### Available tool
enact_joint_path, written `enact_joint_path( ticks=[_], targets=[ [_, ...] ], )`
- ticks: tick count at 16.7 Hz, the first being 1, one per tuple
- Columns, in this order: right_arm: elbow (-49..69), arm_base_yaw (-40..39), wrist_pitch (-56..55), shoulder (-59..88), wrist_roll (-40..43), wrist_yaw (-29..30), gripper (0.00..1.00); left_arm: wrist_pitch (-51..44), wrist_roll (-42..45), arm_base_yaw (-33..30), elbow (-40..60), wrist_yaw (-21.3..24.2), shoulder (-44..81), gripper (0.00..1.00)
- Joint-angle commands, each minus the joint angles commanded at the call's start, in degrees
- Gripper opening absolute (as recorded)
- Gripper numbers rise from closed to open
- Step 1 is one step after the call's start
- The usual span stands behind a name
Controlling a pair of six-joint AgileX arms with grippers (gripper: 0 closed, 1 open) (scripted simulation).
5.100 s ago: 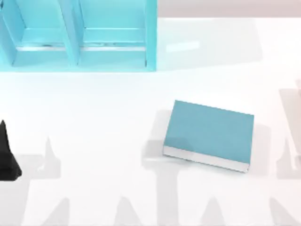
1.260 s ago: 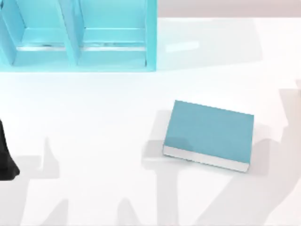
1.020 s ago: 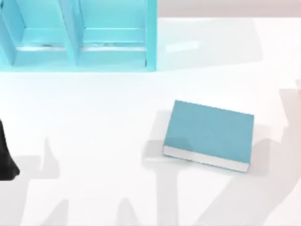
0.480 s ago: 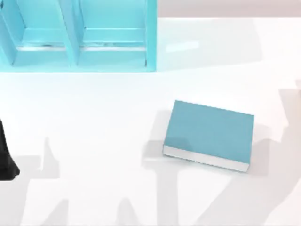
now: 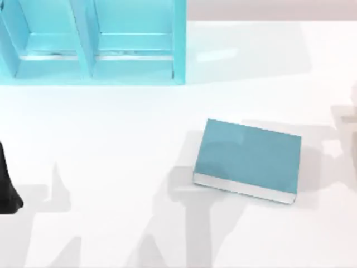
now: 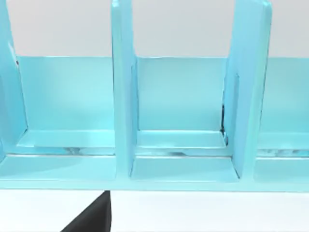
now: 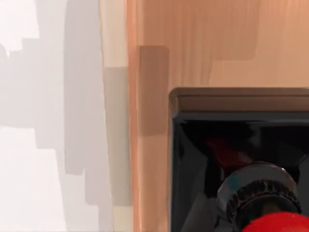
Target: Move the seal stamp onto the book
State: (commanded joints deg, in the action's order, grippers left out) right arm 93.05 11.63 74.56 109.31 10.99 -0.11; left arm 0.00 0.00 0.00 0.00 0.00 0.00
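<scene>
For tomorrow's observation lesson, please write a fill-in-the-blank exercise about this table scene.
1. The teal-blue rectangular book lies flat on the white ____.
2. The black-based seal stamp has a glossy ____ round knob.
3. The light-blue shelf unit stands at the top view's far ____ corner.

Missing words: table; red; left

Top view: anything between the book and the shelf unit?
Nothing: in the top view the stretch of white table between the book and the light-blue shelf unit is bare, apart from shadows.
</scene>
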Motion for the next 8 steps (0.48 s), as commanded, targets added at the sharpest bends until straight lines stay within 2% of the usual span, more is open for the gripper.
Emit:
enact_joint_path(
  ticks=[4, 8],
  targets=[
    [8.01, -8.93, 11.60, -3.57, -9.12, 0.00, 0.00, 0.00, 0.00, 0.00, 0.00, 0.00, 0.00, 1.00],
    [10.09, -11.26, 14.02, -4.84, -11.47, 0.04, 0.00, 0.00, 0.00, 0.00, 0.00, 0.00, 0.00, 1.00]
  ],
)
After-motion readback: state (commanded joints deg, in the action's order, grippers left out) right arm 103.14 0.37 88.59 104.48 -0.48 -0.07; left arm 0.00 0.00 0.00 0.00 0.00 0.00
